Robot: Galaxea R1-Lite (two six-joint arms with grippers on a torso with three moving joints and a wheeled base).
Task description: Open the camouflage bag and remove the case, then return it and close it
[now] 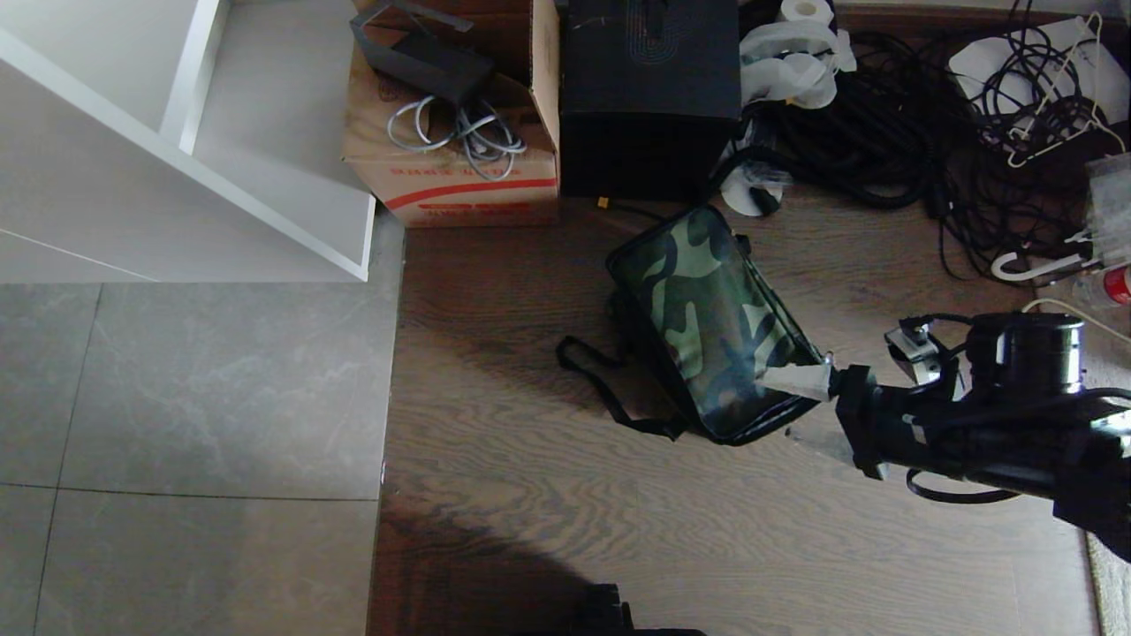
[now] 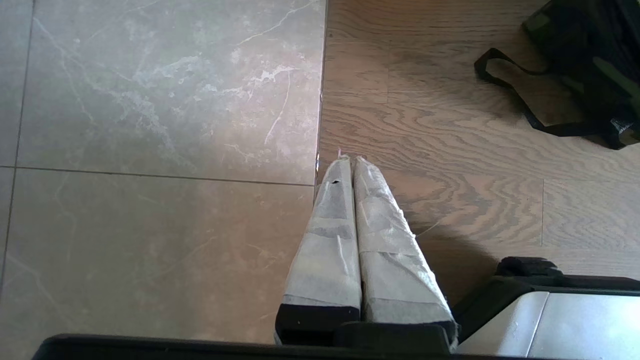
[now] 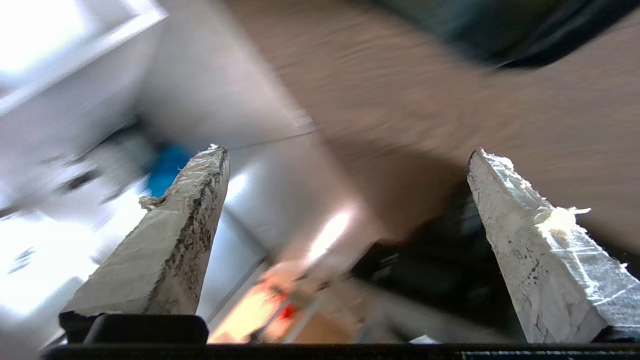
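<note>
Right gripper (image 1: 808,411): jaws wide apart, nothing between them. It sits at the bag's near right corner; one taped finger (image 1: 800,380) overlaps that corner in your head view, the other points out over bare wood floor (image 1: 495,495). Contact with the fabric cannot be told from here. The right wrist view is smeared and shows the two fingers spread with floor and blurred furnishings beyond.

Left gripper (image 2: 350,161): fingers pressed together, empty, parked low over the seam between tile and wood, well apart from the bag.

Bag (image 1: 711,322): lies flat on the wood floor, angled, just in front of the black box (image 1: 649,93) and the carton (image 1: 455,172). Lid down, no red lining showing. Strap (image 1: 610,389) trails off its left side onto the floor.

Case: not visible anywhere on the floor. You'd judge it is inside the bag.

Progress, read cautiously: a shut bag with open jaws beside it fits either the very start or the very end. The pictures alone don't settle which. Whether the zipper is run fully round is too small to tell; check that before you call it done.
</note>
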